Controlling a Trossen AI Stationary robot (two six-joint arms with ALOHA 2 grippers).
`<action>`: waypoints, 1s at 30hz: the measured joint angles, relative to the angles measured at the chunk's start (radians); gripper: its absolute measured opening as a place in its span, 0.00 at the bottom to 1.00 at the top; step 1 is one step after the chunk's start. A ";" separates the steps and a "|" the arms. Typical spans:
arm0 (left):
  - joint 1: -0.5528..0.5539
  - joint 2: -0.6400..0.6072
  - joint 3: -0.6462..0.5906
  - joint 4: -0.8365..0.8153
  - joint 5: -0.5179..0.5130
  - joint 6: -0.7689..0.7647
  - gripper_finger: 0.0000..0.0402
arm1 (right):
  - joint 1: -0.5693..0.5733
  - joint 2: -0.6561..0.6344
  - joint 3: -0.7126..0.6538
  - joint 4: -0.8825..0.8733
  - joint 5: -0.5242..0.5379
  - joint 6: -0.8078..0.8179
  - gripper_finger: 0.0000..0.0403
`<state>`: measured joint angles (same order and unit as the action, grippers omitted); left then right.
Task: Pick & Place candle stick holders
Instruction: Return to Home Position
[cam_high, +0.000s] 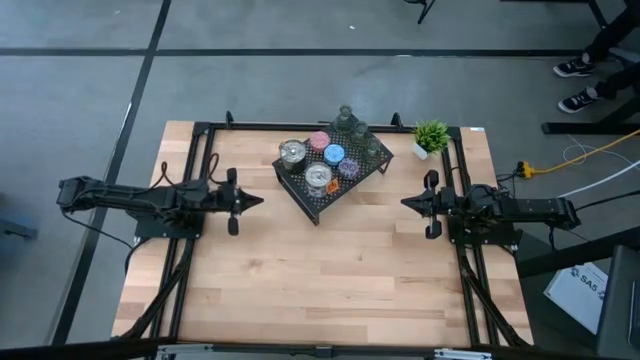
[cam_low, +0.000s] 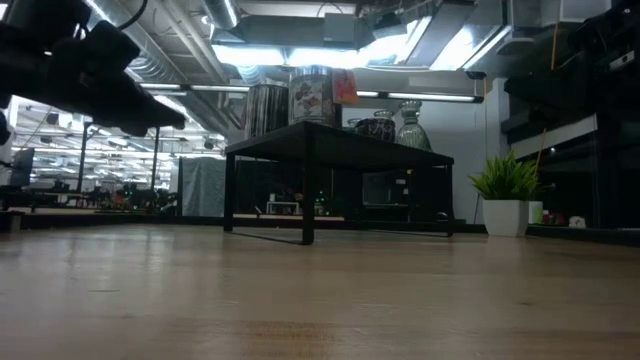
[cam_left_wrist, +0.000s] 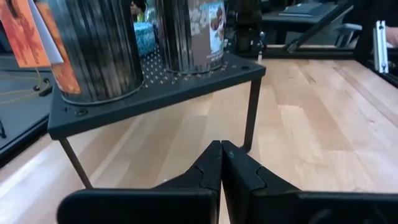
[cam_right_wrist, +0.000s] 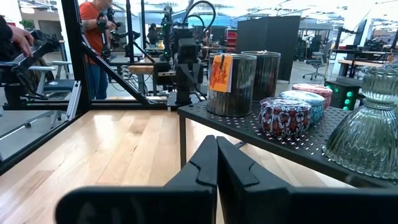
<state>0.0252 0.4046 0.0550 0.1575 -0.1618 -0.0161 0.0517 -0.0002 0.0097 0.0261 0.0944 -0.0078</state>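
Your left gripper (cam_high: 258, 202) and right gripper (cam_high: 405, 203) sit clenched, empty, flanking the rack (cam_high: 318, 211). The candle stick holders (cam_high: 334, 153) stand on it, left side slightly nearer.

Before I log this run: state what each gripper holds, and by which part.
Nothing is held: left gripper and right gripper are both shut and empty.

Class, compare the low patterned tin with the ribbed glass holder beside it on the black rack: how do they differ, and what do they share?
The patterned tin is opaque with a busy print; the glass holder is clear and ribbed. The tin is squat and straight-sided; the glass holder stands taller, flaring below a narrow neck. Both stand upright on the black rack.
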 joint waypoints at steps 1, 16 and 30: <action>-0.003 -0.009 0.000 -0.004 -0.002 0.001 0.00 | 0.000 0.000 0.000 0.000 0.000 0.000 0.00; -0.006 -0.116 -0.045 -0.052 0.005 0.005 0.00 | 0.000 0.000 0.000 0.000 0.000 0.000 0.00; -0.039 -0.224 -0.046 -0.130 0.041 0.019 0.00 | 0.000 0.000 0.000 0.000 0.000 0.000 0.00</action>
<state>-0.0135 0.1808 0.0086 0.0280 -0.1211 0.0025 0.0519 -0.0002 0.0094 0.0260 0.0943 -0.0078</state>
